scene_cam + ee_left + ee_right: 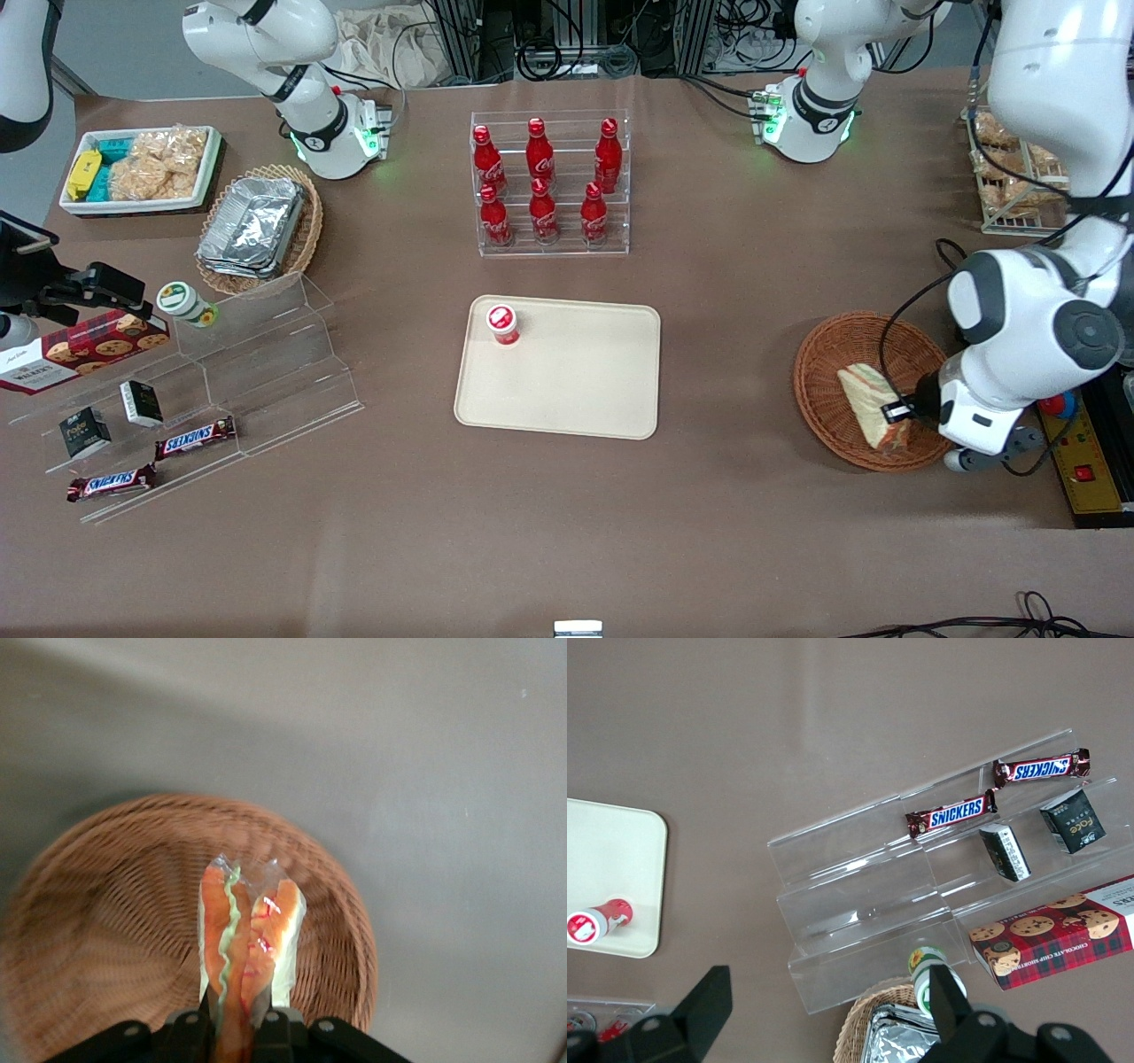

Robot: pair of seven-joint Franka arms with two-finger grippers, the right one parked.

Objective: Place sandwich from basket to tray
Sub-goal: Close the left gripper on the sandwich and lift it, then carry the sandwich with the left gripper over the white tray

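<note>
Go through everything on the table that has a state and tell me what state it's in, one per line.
gripper: over the basket, fingers shut on the sandwich
sandwich: wrapped, gripped, above the basket
basket: empty
tray: one red-capped bottle on it, no sandwich yet
cola bottles: capped, upright in their rack

The gripper (897, 413) is above the basket (819, 377) near the counter's edge at the working arm's end, holding the sandwich (873, 403). The tray (576, 381) sits mid-counter, a red-capped bottle (502, 323) in one corner.
</note>
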